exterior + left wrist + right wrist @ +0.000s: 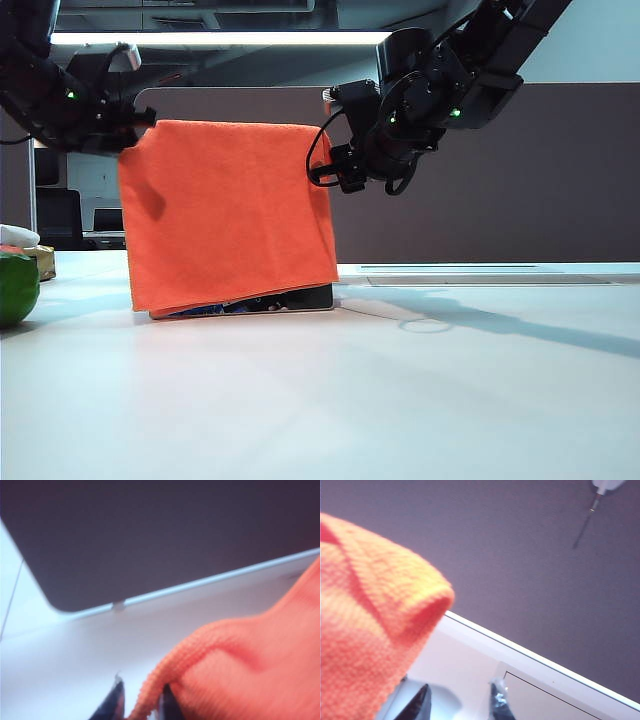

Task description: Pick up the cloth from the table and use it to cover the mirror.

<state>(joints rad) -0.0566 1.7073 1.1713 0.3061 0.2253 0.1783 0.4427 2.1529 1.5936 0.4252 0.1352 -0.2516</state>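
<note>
We see one white table (420,400) across the lower frame. One orange cloth (225,215) drapes left of centre over one mirror (300,298) (only its bottom strip shows). The left gripper (141,700), upper left, straddles the cloth's hem, jaws parted; the right gripper (460,702), upper centre, gapes empty. No writing is legible.

The exterior camera sits low, almost at the level of the desk (320,400), looking level across it at the cloth (225,215) and the partition (520,170) behind. Each wrist camera looks past its end effector from very close, sharing orange cloth, white desk and partition with the exterior view.
</note>
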